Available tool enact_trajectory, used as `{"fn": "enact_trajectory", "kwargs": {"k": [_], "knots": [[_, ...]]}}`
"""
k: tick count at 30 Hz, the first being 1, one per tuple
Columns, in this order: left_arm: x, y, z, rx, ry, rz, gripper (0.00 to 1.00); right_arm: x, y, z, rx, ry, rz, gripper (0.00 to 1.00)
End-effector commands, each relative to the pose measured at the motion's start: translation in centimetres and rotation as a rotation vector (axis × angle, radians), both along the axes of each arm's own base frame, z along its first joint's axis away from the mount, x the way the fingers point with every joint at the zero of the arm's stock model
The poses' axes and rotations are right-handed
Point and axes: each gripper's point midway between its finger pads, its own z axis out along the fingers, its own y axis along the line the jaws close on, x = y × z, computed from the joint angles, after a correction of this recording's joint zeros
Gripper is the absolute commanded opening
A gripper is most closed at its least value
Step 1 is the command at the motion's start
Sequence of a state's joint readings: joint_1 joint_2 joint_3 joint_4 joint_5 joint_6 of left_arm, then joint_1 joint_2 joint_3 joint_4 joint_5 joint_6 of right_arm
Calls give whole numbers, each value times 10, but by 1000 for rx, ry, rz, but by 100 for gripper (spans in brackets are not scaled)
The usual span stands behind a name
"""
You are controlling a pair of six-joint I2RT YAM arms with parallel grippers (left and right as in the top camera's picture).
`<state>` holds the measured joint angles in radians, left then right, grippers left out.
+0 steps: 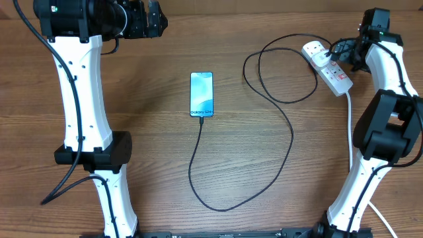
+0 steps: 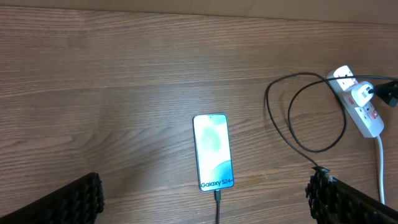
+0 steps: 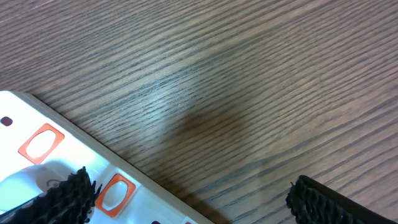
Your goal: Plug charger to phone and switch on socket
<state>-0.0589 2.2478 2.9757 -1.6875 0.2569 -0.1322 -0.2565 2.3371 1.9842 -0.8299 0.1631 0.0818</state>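
The phone (image 1: 201, 94) lies flat mid-table, turquoise screen up, "Galaxy S24" text at its near end; it also shows in the left wrist view (image 2: 213, 152). The charger's black cable (image 1: 289, 142) runs from the phone's near end, its connector (image 2: 217, 195) in the port, loops round and up to the white plug (image 1: 320, 57) in the socket (image 1: 337, 78). My left gripper (image 2: 205, 202) is open, high at the far left (image 1: 151, 20). My right gripper (image 3: 189, 199) is open just right of the socket (image 3: 37, 140), one finger by an orange-red switch (image 3: 112, 190).
The socket's thick white cord (image 1: 349, 122) runs down toward the right arm's base. The table is bare brown wood (image 1: 132, 99) around the phone. The left arm's base stands at the near left (image 1: 99, 152).
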Motion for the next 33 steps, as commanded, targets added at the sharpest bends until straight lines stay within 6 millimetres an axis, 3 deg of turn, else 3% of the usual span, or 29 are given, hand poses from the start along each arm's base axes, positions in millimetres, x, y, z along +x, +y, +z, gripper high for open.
{"fn": "enact_trajectory", "kwargs": {"k": [1, 6, 15, 21, 28, 33], "knots": [[0, -3, -2, -3, 9, 7, 100, -2, -3, -21, 26, 37, 6, 100], [0, -3, -2, -3, 9, 7, 100, -7, -5, -24, 41, 51, 3, 100], [0, -3, -2, -3, 9, 7, 100, -6, 15, -27, 144, 42, 46, 100], [0, -3, -2, -3, 9, 7, 100, -10, 17, -29, 155, 58, 48, 100], [0, -3, -2, -3, 9, 7, 100, -20, 24, -46, 189, 93, 54, 100], [0, -3, -2, -3, 9, 7, 100, -21, 28, -47, 210, 93, 61, 100]]}}
